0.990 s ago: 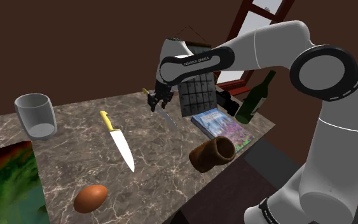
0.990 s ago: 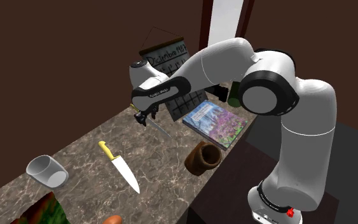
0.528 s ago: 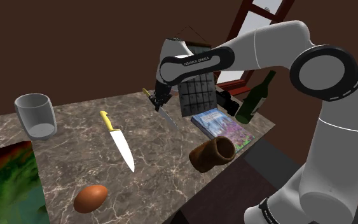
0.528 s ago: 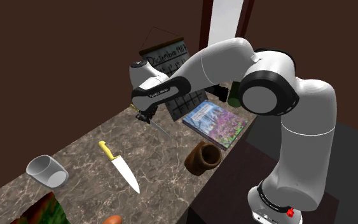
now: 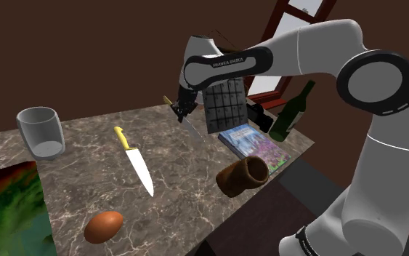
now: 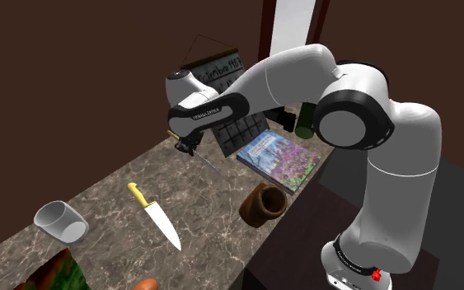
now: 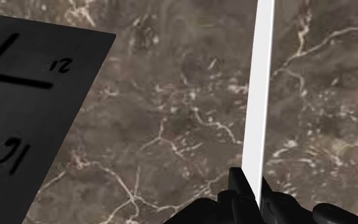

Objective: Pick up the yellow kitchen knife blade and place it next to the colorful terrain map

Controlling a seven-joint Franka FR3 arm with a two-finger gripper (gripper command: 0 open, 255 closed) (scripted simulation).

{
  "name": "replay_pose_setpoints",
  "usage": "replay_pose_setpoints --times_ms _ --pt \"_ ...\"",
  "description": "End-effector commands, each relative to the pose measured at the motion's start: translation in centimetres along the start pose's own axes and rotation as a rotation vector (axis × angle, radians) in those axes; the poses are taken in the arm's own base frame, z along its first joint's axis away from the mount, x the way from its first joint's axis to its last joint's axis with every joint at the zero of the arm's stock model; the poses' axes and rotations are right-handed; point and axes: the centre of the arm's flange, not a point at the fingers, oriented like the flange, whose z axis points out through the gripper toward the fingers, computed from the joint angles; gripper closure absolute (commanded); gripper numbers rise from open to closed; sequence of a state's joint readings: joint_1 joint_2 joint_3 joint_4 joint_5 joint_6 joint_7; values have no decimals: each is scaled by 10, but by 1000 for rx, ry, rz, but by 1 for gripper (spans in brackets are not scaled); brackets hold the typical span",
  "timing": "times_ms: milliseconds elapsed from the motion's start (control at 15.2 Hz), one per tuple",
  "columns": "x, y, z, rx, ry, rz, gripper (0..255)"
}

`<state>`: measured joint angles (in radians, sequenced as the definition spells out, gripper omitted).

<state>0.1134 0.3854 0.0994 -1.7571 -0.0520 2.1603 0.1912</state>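
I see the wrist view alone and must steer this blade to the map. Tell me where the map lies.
Observer: In the shoulder view the terrain map lies at the lower left end of the table, far from the hand clasping the knife.
Operator: Name what lies between.
Observer: A second yellow-handled knife lies flat on the table between them.
Operator: Name the map's neighbours.
Observer: A brown egg lies beside it; a glass stands above it in that view.
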Motion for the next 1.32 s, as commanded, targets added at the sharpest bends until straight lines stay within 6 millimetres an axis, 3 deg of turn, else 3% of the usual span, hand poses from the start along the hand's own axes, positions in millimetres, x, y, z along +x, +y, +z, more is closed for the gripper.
replay_pose_setpoints --times_ms 0,1122,1254 --pt "-1 1 -11 0 0 0 255" --pt "1 1 -98 0 0 0 255" --pt "-12 -22 -98 0 0 0 255"
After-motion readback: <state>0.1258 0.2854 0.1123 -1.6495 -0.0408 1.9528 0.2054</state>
